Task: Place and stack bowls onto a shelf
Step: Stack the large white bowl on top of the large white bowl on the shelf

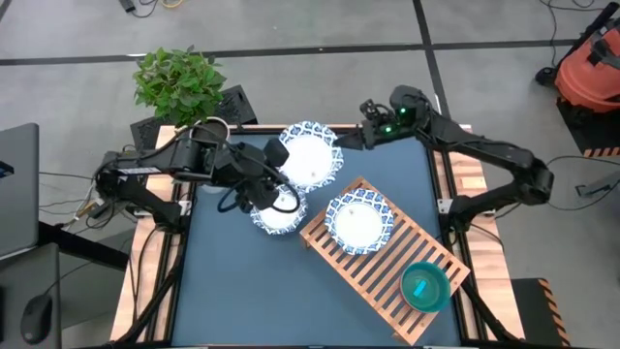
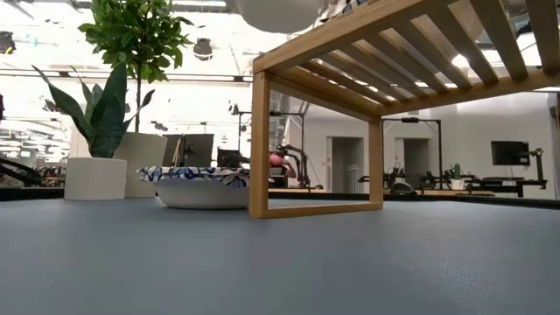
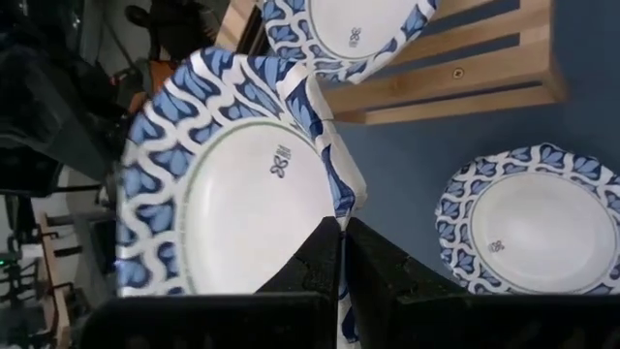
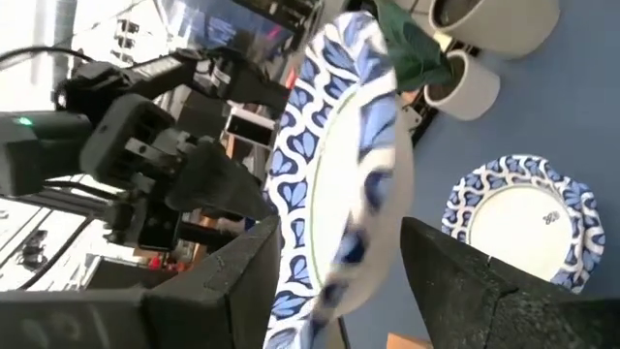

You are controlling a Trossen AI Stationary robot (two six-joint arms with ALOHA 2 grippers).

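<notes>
Mid-handover above the surface at top centre: white bowl (image 1: 310,158) pinched by left gripper (image 1: 278,158), jaws clenched on its rim, right gripper (image 1: 351,139) spread around it, needing to close before shelf (image 1: 383,262).

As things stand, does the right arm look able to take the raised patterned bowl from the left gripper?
Probably yes: the right gripper is open with its fingers either side of the raised bowl's rim, while the left gripper is shut on the opposite edge.

I see pale bare-wood slats on the shelf (image 1: 383,262), thin papery-looking patterned bowls (image 1: 310,160), a glossy teal bowl (image 1: 424,286), all on a matt blue tabletop (image 1: 252,291).
</notes>
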